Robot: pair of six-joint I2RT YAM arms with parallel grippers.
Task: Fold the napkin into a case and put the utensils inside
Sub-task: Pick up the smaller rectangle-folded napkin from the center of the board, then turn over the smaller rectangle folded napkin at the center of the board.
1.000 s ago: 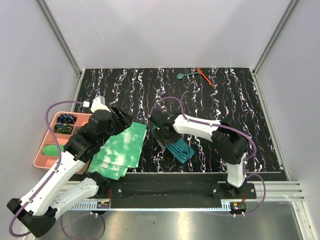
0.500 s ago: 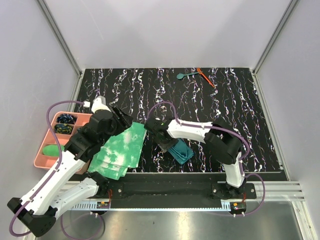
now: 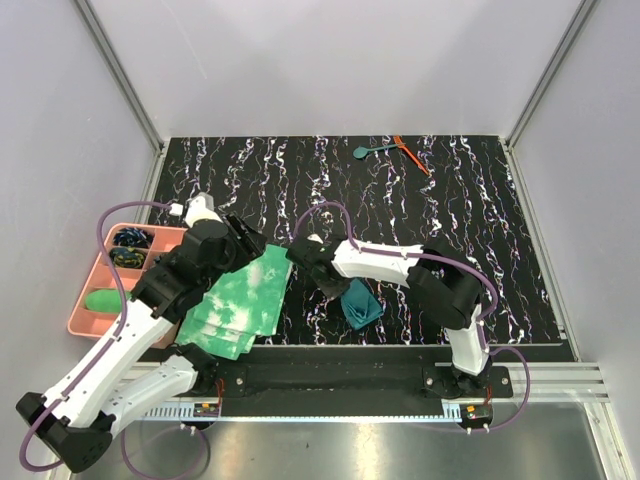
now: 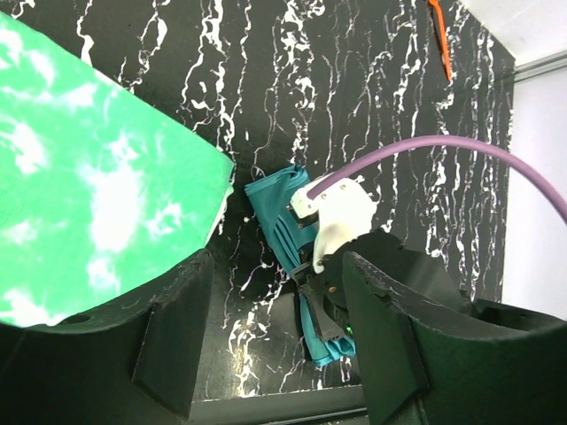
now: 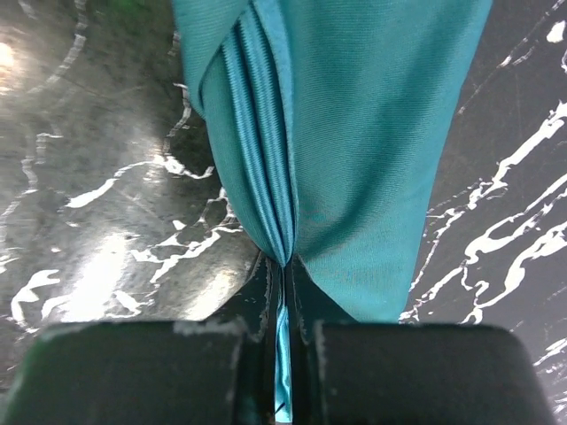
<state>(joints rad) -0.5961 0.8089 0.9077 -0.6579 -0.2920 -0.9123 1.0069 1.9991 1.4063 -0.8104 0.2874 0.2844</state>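
You have open marbled tabletop (image 3: 250,180) across the far half, up to the teal spoon (image 3: 368,151) and orange stick (image 3: 411,154) at the back. Nearer, the right arm (image 3: 390,262) lies across the centre; tie-dye cloths (image 3: 245,300) and pink tray (image 3: 78,300) fill the left.

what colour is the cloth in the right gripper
Plain dark teal; the napkin shows best in the right wrist view.
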